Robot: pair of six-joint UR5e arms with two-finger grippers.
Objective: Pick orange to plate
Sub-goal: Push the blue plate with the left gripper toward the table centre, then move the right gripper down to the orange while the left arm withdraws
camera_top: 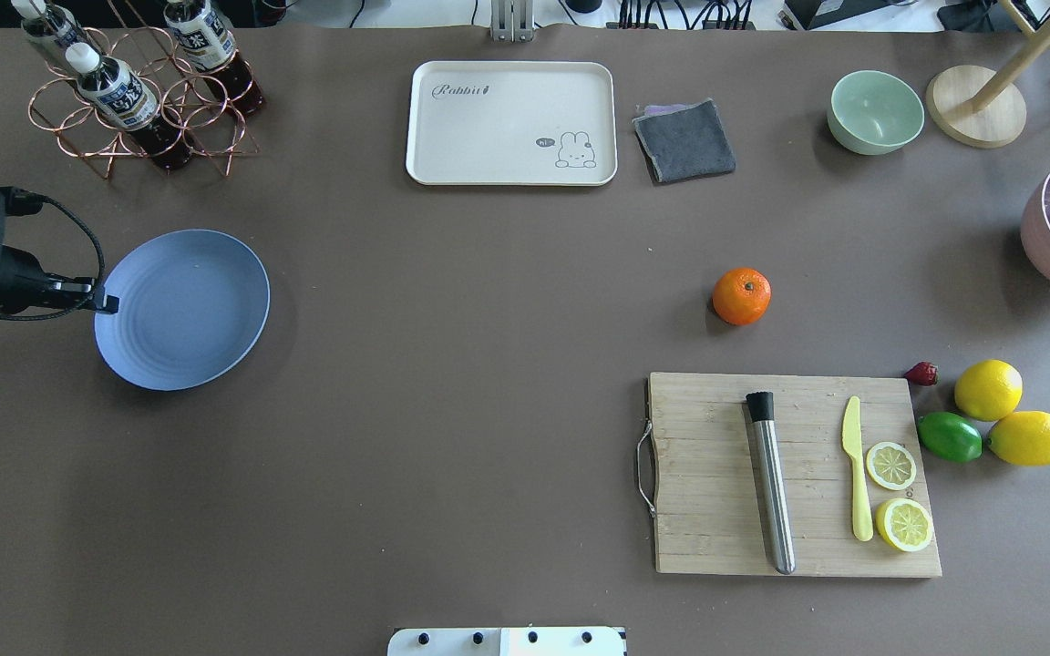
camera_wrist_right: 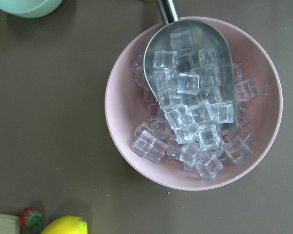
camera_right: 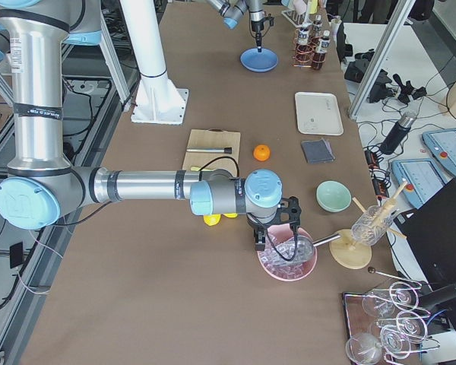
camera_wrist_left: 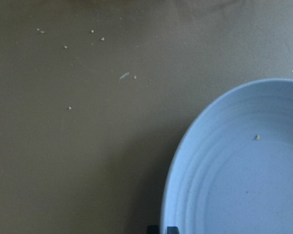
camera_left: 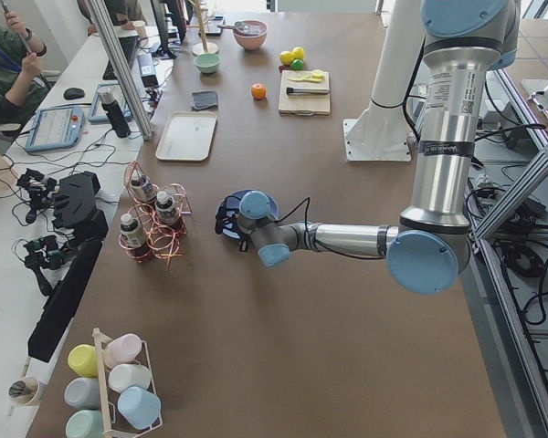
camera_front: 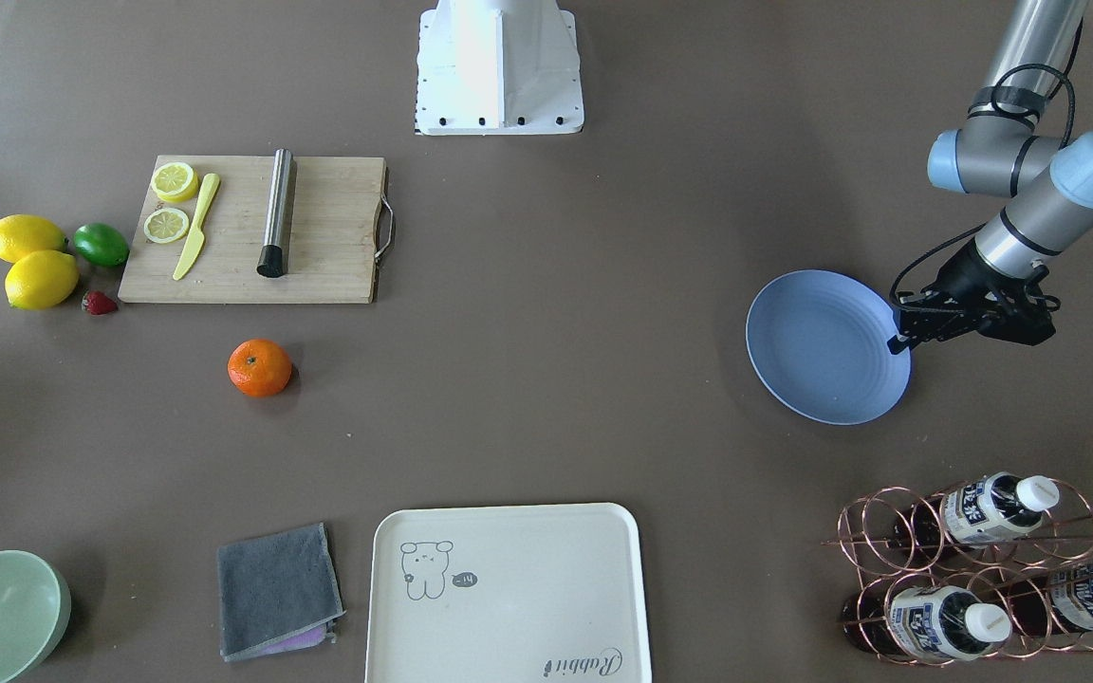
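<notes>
The orange (camera_front: 260, 367) (camera_top: 741, 295) rests alone on the brown table, just off the cutting board's far side and well away from both grippers. The light-blue plate (camera_front: 822, 346) (camera_top: 183, 310) is on the robot's left side, with nothing on it. My left gripper (camera_front: 899, 340) (camera_top: 108, 302) is at the plate's outer rim, its fingertips (camera_wrist_left: 153, 229) close together either side of that rim, shut on it. My right gripper (camera_right: 276, 243) hangs over a pink bowl of ice; it is wide open.
A wooden cutting board (camera_top: 716, 474) carries a steel cylinder, a yellow knife and lemon slices; two lemons, a lime (camera_top: 949, 436) and a strawberry lie beside it. At the far side stand a cream tray (camera_top: 452, 137), grey cloth (camera_top: 684, 139), green bowl (camera_top: 875, 111) and bottle rack (camera_top: 138, 118). The pink ice bowl (camera_wrist_right: 118, 105) holds a scoop.
</notes>
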